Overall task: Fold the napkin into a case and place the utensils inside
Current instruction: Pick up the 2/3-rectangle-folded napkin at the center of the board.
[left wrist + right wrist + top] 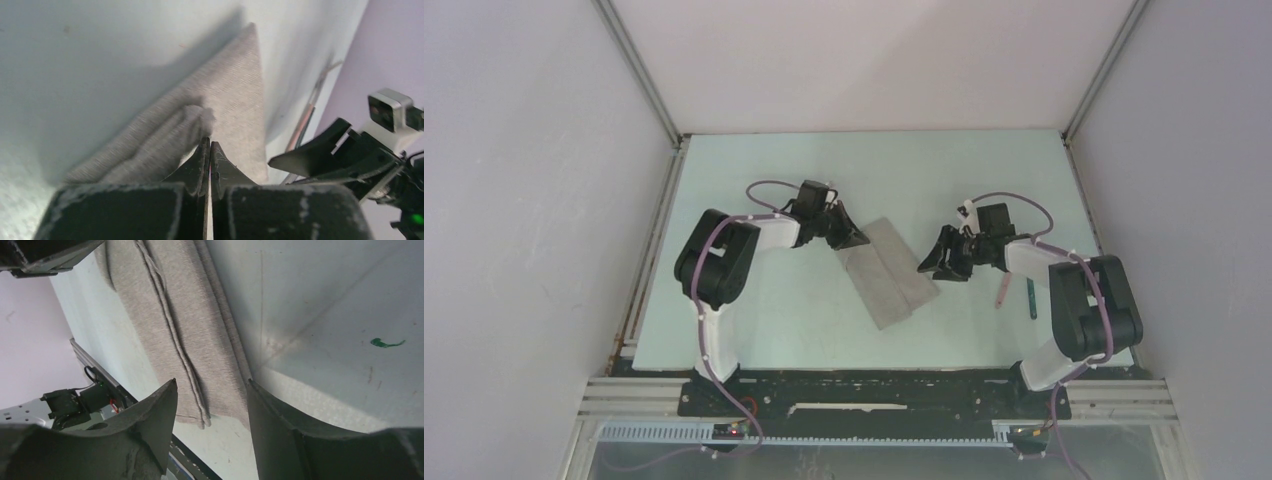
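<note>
The pale tabletop [764, 320] sits inside a white-walled booth. Nearest, by the right arm's base, the utensils [1002, 290] lie side by side, a pink and a teal handle, untouched and well apart from the cloth.

Mid-table, the napkin [886, 275] lies flat as a narrow diagonal strip, with layered hems running along its length. The right fingers [155, 410] are spread above its right edge, with nothing between them. At the far end, the left fingers [200, 165] are pressed together, their tips at a small raised ruck of cloth. I cannot tell whether any cloth is caught between them.

This looks like the end of the folding step: the case is nearly shaped, with nothing inside yet. Next, the ruck probably needs flattening and the left arm lifting clear. The right arm can then turn back for the utensils, which will need a layer left open to slide in.
</note>
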You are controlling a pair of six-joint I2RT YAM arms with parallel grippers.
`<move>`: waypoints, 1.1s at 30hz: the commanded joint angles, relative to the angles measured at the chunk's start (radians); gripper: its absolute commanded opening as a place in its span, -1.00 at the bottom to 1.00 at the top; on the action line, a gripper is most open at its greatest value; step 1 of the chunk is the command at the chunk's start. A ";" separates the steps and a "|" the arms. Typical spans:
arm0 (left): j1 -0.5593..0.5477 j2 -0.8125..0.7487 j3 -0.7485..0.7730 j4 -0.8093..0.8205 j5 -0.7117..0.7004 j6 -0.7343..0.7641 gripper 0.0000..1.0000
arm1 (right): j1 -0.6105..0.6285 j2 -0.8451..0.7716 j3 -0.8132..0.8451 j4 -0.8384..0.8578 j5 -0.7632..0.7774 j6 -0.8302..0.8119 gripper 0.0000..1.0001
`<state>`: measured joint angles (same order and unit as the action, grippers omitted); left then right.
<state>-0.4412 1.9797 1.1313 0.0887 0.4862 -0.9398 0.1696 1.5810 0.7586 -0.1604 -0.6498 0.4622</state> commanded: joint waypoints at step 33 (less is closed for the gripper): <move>0.055 0.030 0.122 -0.137 -0.101 0.119 -1.00 | 0.099 -0.037 -0.112 0.112 0.116 0.131 -0.64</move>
<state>-0.3977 2.0274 1.2049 0.0002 0.3943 -0.8795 0.2749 1.5787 0.6380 -0.0692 -0.5312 0.5755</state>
